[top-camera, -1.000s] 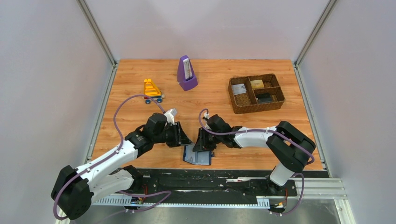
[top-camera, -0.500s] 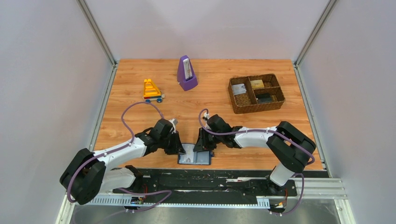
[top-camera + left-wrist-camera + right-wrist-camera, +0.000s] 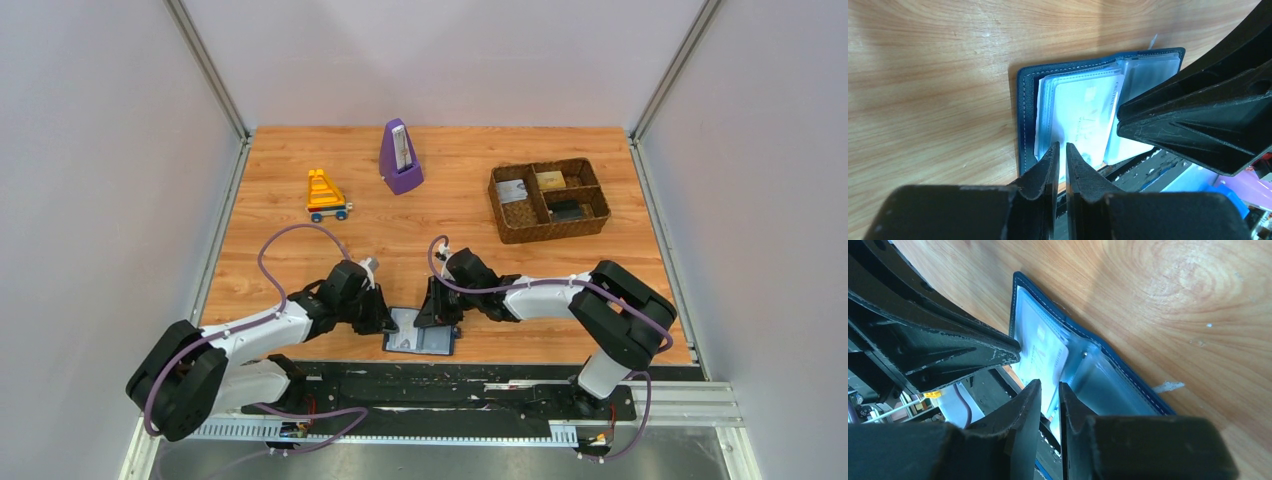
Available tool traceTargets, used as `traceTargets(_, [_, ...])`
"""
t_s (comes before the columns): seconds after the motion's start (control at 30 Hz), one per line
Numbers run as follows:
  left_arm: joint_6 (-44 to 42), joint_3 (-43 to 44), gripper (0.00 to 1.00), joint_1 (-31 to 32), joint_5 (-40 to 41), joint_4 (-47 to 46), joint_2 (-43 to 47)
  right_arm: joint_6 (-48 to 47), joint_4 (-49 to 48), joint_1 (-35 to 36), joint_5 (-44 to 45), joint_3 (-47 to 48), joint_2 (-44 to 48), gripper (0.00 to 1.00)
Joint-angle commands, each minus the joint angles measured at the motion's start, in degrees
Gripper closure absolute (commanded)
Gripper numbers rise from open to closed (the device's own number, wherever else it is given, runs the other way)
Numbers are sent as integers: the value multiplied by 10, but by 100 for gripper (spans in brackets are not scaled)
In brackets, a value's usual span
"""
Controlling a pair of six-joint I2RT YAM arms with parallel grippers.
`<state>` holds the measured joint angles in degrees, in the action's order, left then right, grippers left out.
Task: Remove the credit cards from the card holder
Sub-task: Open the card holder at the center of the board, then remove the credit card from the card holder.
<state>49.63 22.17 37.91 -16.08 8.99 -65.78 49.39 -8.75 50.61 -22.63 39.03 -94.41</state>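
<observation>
The card holder (image 3: 420,338) lies open at the table's near edge, black-blue cover down and blue-grey sleeve pages up. A pale grey credit card (image 3: 1083,112) sits inside a clear sleeve on its left page; it also shows in the right wrist view (image 3: 1040,352). My left gripper (image 3: 385,318) is shut with a hairline gap, its tips (image 3: 1061,147) over the holder's (image 3: 1023,115) left page. My right gripper (image 3: 440,312) is slightly open, its tips (image 3: 1049,385) over the sleeve pages near the fold of the holder (image 3: 1128,377). Each gripper shows in the other's view.
A brown woven basket (image 3: 555,232) stands at the back right with a whitish card (image 3: 512,190), a gold-tan card (image 3: 550,180) and a dark card (image 3: 567,211). A purple metronome (image 3: 400,158) and an orange toy (image 3: 326,194) stand at the back. The black base rail runs just below the holder.
My left gripper has come down and toward me onto the holder's left page. The holder, skewed a second ago, now lies flat and square. The right arm has barely moved.
</observation>
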Motion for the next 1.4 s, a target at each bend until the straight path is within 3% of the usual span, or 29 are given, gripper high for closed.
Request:
traceTargets(0.0, [11, -23, 82, 3, 0, -29, -5, 14, -37, 3, -5, -1, -1, 80])
traceTargets(0.53, [7, -20, 82, 3, 24, 18, 13, 33, 35, 4, 58, 6, 20, 80])
traceTargets(0.8, [9, -22, 82, 2, 17, 14, 16, 46, -40, 3, 12, -6, -8, 81])
traceTargets(1.0, [4, -21, 83, 3, 19, 20, 14, 40, -70, 3, 4, -18, 1, 90])
traceTargets(1.2, [13, -28, 83, 3, 10, 1, 10, 44, -73, 4, 8, -22, 0, 89])
traceTargets(1.37, [15, -34, 83, 2, 15, -1, 11, 30, -95, 1, -4, -34, 7, 100])
